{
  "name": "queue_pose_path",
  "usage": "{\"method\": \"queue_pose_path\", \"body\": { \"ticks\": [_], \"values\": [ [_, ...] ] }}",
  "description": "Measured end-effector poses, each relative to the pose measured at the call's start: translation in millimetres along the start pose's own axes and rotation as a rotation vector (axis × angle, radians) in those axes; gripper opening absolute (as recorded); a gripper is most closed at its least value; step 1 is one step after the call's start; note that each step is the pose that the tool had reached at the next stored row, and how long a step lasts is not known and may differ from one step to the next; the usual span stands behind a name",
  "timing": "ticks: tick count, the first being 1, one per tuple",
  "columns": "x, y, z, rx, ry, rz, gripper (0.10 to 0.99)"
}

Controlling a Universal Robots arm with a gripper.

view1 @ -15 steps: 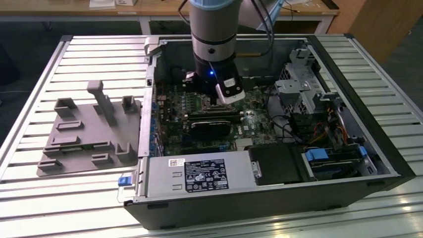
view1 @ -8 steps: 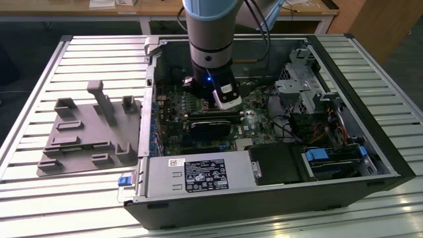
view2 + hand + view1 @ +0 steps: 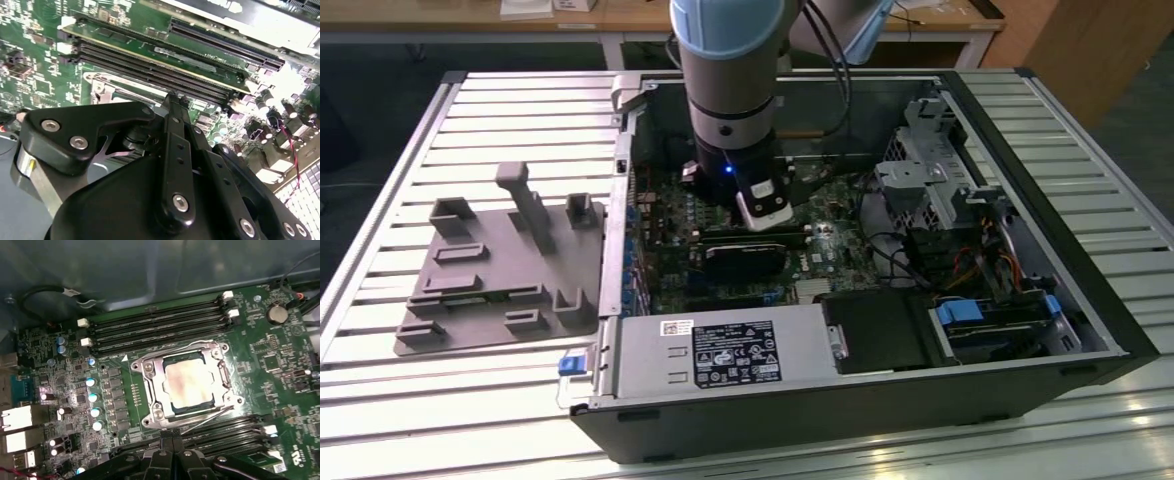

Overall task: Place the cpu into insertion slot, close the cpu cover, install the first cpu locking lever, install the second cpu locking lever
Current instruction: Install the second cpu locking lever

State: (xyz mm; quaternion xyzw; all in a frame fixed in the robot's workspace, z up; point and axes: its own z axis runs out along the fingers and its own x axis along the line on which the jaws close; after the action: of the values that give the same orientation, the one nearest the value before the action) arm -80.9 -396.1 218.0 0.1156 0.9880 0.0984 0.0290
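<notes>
The cpu (image 3: 189, 381) lies flat in the insertion slot (image 3: 226, 371), its silver-grey top showing through the cut-out of the cpu cover (image 3: 154, 390), which is folded down over it. One thin wire locking lever (image 3: 200, 342) runs along the socket's far side. A second wire lever (image 3: 210, 419) slants from the socket's corner towards my fingertips. My gripper (image 3: 167, 440) hovers just beside the socket with its black fingers (image 3: 172, 115) pressed together; I cannot tell whether they touch the lever. In the exterior view the gripper (image 3: 765, 212) reaches down into the open computer case.
Long black memory slots (image 3: 160, 322) flank the socket on two sides. A black expansion card (image 3: 747, 255) sits below the gripper. A power supply (image 3: 720, 355) and a drive cage (image 3: 947, 190) crowd the case. A grey fixture tray (image 3: 494, 270) lies at the exterior view's left.
</notes>
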Motion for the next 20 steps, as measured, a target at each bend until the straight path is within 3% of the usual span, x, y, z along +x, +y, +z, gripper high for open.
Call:
{"method": "queue_pose_path", "body": {
  "ticks": [9, 13, 17, 20],
  "values": [
    [4.8, -8.1, 5.2, -0.046, 0.0075, 0.003, 0.102],
    [3.5, -15.1, 6.7, -0.068, 0.0106, 0.005, 0.102],
    [4.8, -17.5, 9.0, -0.093, 0.0153, 0.006, 0.102],
    [6.7, -18.8, 12.2, -0.105, 0.0173, 0.007, 0.102]
  ]
}}
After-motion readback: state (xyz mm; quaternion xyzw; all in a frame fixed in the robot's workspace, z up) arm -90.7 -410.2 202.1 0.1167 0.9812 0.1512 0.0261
